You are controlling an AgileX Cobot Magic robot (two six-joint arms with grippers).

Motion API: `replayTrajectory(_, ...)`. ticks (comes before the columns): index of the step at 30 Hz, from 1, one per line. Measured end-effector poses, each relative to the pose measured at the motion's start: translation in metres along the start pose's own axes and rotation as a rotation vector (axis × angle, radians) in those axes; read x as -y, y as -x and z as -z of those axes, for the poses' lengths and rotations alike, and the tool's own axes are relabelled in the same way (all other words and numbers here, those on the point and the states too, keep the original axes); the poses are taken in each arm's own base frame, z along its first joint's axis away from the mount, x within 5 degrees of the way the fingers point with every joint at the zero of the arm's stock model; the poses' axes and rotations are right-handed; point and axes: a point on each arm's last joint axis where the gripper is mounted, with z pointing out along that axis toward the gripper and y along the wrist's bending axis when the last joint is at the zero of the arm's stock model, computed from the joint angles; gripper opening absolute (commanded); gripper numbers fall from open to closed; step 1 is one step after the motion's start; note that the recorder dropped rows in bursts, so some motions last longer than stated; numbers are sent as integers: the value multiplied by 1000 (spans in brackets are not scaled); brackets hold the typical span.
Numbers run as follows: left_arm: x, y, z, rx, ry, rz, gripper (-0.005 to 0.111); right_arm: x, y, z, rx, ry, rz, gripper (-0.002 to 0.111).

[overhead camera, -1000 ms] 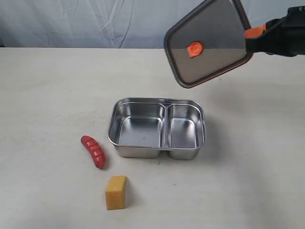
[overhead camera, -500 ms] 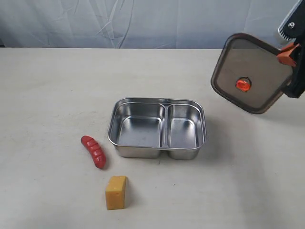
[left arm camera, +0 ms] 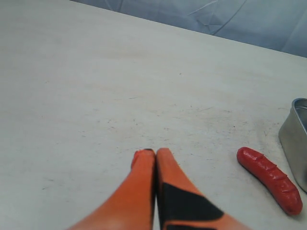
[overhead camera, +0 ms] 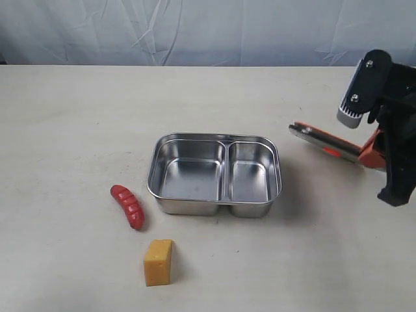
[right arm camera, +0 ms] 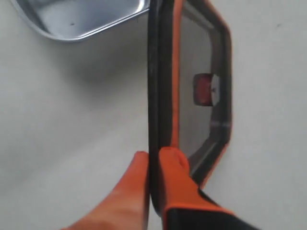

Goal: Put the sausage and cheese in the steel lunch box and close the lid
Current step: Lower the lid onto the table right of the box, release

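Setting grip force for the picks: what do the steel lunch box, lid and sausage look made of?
The steel lunch box looks like polished stainless metal: mirror-bright walls. The lid seems dark translucent plastic, the table showing through it, with an orange, probably rubbery rim seal. The sausage is glossy red with highlights on its ridges, likely moulded plastic or rubber.

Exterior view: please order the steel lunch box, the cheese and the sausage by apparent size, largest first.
1. The steel lunch box, clearly largest.
2. The cheese and the sausage: unsure. The cheese covers more of the picture and the sausage is thinner, but the cheese lies nearer the camera.
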Motion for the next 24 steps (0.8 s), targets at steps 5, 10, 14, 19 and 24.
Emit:
replayTrajectory(5,0,0,0,0,0,0,0,-18,2,0,-63,122,-12,-1)
replayTrajectory(10,0,0,0,0,0,0,0,-31,2,1,-119,210,-26,-1)
replayTrajectory(14,0,0,0,0,0,0,0,-44,-3,-6,-155,278,-30,-1)
replayTrajectory(19,0,0,0,0,0,0,0,-66,-11,-19,-190,362,-20,-1)
replayTrajectory(24,0,0,0,0,0,0,0,-88,-12,-30,-192,397,42,-1)
